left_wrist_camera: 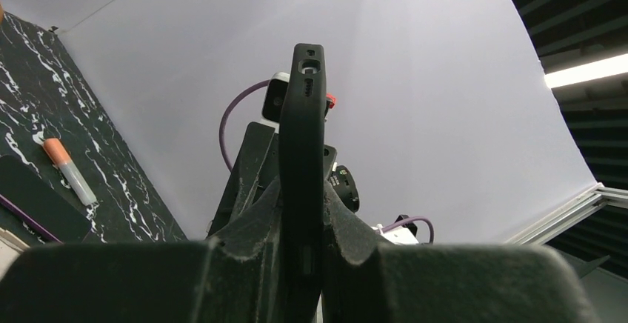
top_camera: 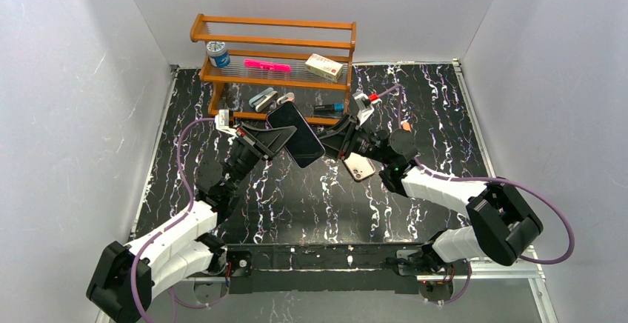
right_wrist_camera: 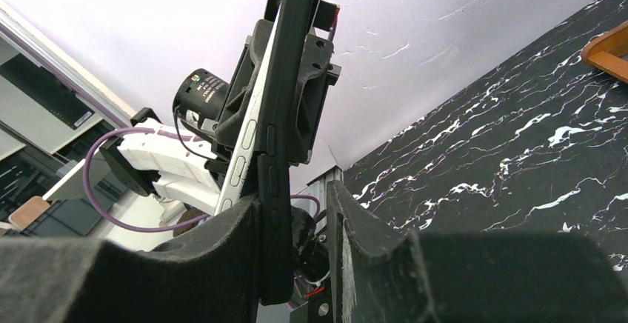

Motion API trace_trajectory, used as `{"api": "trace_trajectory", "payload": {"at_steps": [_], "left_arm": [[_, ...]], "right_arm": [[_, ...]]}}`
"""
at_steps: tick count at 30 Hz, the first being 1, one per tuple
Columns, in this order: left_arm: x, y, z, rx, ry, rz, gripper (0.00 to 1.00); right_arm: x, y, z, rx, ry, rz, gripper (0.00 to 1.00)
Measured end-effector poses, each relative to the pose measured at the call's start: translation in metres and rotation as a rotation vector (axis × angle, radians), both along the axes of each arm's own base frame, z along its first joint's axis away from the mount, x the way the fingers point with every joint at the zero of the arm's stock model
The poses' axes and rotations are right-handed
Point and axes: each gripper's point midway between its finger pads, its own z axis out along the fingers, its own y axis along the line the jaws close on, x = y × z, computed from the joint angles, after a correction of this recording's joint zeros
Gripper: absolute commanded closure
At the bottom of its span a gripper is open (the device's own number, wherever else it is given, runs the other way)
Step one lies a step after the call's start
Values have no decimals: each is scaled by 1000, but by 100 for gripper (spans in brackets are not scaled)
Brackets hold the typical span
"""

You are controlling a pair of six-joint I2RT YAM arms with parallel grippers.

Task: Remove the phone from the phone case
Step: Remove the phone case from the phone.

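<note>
Left end effector (left_wrist_camera: 301, 208) clamped on the phone case (left_wrist_camera: 302, 115), right end effector (right_wrist_camera: 293, 215) slightly apart around its edge

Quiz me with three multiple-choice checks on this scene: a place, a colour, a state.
1. Where is the blue-lidded white jar?
A on the table; B at the left end of a shelf in the brown wooden rack; C on the rack's lowest shelf.
2. What colour is the slim rubbery phone case held up between the arms?
A black; B pink; C white.
3. The left gripper is:
A wide open and empty; B shut on the case; C out of view.

Answers:
1. B: the jar stands by the rack's left post.
2. A: its edge is black in both wrist views.
3. B: both fingers press the case's sides in the left wrist view.
</note>
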Motion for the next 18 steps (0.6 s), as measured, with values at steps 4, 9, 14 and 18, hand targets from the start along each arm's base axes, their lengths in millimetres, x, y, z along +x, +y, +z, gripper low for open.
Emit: {"api": "trace_trajectory", "payload": {"at_steps": [4,9,14,18], "left_arm": [[0,0,-2,2,-9,9,100],[8,-3,-11,23,8,28,80],[13,-17,-41,144,70,18,61],[16,-25,-69,281,121,13,40]], "right_arm": [[-1,0,0,-4,4,8,69],[1,-1,-3,-15,21,7,87],[15,-6,-16,-64,84,-53,99],[26,-17,-31,-104,152,-126,99]]}}
